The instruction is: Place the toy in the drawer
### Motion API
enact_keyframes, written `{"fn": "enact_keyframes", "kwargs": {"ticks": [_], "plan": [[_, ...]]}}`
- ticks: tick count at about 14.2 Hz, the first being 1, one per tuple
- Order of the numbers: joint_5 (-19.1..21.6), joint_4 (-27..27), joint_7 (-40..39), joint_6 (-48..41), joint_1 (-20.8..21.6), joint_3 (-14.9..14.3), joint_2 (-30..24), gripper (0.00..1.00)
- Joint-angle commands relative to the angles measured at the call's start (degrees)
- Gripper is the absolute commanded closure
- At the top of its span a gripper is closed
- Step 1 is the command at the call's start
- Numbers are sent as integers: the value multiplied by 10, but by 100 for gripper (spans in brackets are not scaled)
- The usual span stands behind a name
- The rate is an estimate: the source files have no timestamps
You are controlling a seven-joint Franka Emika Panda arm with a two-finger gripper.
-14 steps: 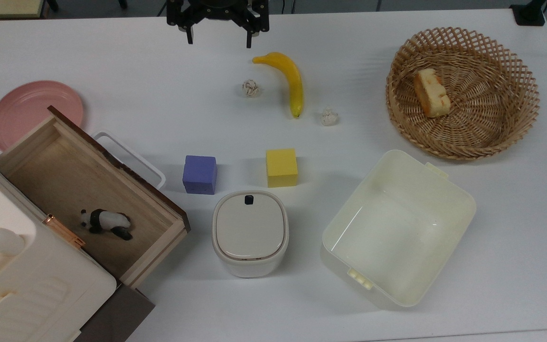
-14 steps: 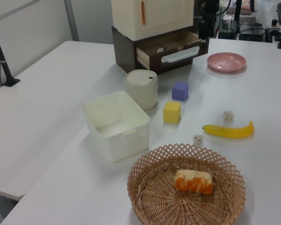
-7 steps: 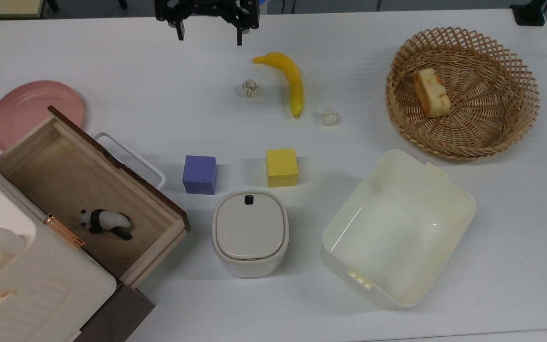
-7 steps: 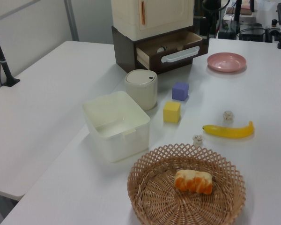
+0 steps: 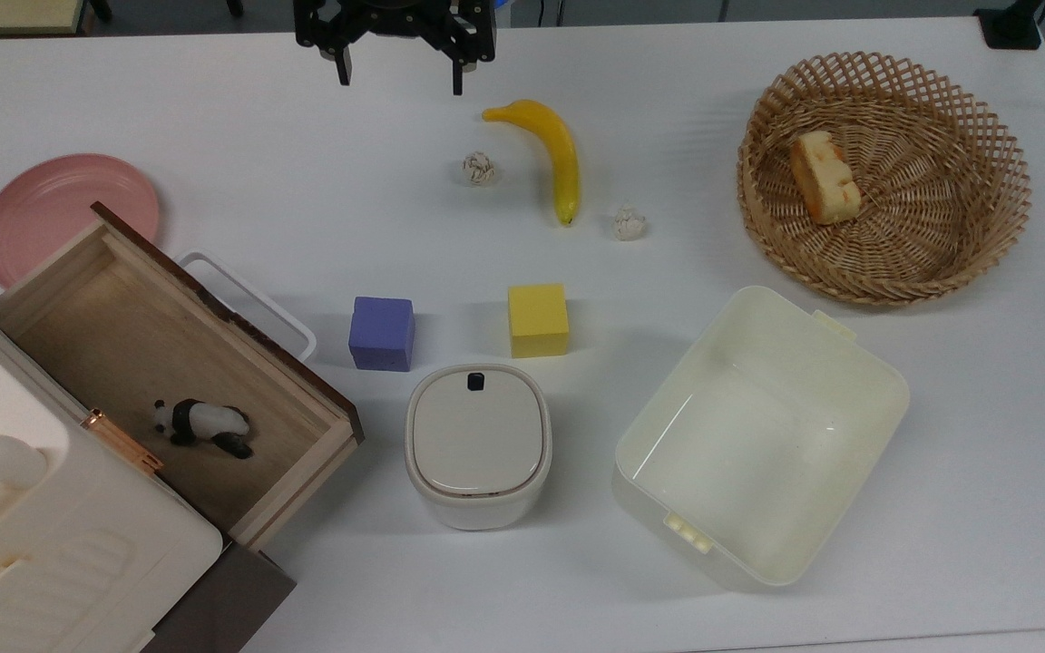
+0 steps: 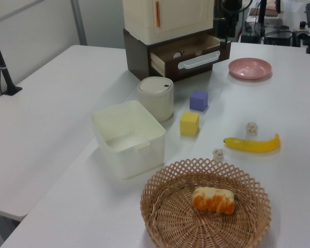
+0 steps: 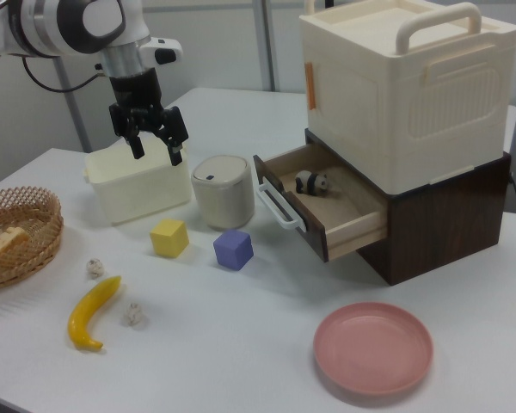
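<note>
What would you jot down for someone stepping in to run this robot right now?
Gripper: open, empty, raised above the table's far edge in the top view, near the banana.
Toy: panda figurine lying inside the drawer.
Drawer: pulled out of the cream cabinet, white handle facing the cubes.
Done: toy is in the drawer.
Left: nothing for the placing itself; the drawer stands open.

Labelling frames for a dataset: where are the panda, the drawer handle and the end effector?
panda (image 5: 202, 424), top view, its white back.
drawer handle (image 5: 250, 300), top view, the white loop's long bar.
end effector (image 7: 156, 144), right view, midway between the open fingertips.
</note>
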Motion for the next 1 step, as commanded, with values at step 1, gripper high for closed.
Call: {"fn": "enact_keyframes", "kwargs": {"ticks": [1], "plan": [[5, -25, 9, 14, 2, -3, -20, 0]]}}
